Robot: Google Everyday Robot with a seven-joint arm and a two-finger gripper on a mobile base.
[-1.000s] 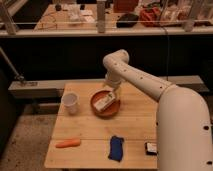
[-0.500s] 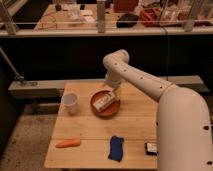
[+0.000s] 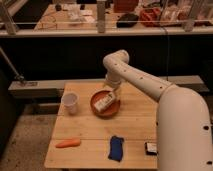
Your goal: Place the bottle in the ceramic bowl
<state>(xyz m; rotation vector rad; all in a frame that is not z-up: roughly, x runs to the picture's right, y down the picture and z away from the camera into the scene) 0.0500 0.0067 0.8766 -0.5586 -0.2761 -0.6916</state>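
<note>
The orange-red ceramic bowl (image 3: 105,109) sits in the middle of the wooden table. The pale bottle (image 3: 103,102) with a brownish label lies on its side inside the bowl. My gripper (image 3: 113,93) hangs from the white arm just over the bowl's far right rim, beside the bottle's upper end. Its jaws stand open and the bottle rests on the bowl.
A white cup (image 3: 69,102) stands left of the bowl. An orange carrot (image 3: 68,143) lies near the front left edge, a blue cloth (image 3: 116,148) at the front middle, and a small dark packet (image 3: 151,147) at the front right. My white arm covers the table's right side.
The bottle has not moved in the bowl. The gripper has stayed at the bowl's far rim and the arm has barely moved.
</note>
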